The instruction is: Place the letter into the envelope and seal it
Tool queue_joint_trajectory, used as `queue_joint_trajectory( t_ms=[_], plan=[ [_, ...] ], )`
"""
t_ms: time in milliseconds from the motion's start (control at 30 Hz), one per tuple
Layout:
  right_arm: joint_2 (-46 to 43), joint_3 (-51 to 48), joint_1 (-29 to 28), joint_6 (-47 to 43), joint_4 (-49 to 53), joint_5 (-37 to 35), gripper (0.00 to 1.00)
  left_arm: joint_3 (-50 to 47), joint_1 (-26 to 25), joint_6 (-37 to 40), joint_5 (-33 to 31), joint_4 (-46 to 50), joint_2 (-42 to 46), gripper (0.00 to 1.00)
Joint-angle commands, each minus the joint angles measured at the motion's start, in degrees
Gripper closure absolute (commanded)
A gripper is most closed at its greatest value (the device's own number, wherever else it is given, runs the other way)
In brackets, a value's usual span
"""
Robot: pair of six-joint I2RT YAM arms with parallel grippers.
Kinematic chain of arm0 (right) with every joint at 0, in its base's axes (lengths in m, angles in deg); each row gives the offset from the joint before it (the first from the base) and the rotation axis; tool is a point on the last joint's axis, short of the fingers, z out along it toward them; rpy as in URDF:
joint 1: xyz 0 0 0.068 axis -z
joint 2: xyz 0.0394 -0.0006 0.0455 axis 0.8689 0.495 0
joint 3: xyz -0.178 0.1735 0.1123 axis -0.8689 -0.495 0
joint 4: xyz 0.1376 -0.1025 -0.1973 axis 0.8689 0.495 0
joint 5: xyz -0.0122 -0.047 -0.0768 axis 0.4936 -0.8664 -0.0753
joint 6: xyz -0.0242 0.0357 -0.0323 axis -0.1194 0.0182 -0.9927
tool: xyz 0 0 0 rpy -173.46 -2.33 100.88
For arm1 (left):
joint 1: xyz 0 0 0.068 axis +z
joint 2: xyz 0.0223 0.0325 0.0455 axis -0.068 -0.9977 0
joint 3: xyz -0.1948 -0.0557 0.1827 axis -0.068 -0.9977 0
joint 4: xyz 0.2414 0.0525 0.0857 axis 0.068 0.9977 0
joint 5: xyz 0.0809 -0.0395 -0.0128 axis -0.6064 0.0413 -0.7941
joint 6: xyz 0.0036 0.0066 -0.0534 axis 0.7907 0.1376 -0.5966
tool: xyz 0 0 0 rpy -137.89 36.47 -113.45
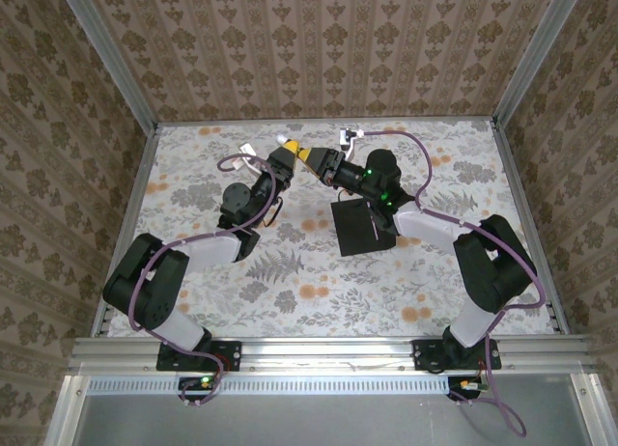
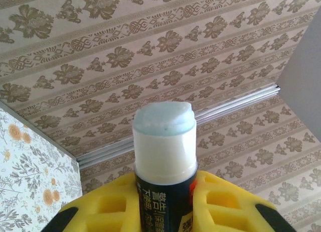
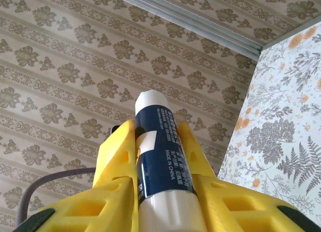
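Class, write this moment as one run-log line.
left jaws: shut on white glue stick, pale-blue tip bare | right jaws: around blue-labelled white tube | flat black paper envelope: on floral table by right arm

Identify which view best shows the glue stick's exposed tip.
Left wrist: the glue stick stands close, its pale uncapped tip facing the camera. Right wrist shows a labelled tube side-on; whether it's the same, I cannot tell. Top external: too small to make out.
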Motion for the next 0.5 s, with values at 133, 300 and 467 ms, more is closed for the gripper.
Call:
queue_joint_trajectory(
  t_ms=[133,300,467],
  plan=[
    [-0.64,0.83,-0.33,-1.20,-1.76,0.04,0.69,0.71,-0.17,0.54,2.24,-1.36,-0.91,1.00],
    [-1.09,1.05,-0.24,-2.00,-0.72,0.02,0.71,0.43,-0.17,0.96,3.05,-0.87,-1.04,0.99],
    [-1.59,0.70,0.20,-2.40,-0.05,-0.06,0.71,0.07,0.09,2.18,3.55,0.10,-0.60,0.88]
  ],
)
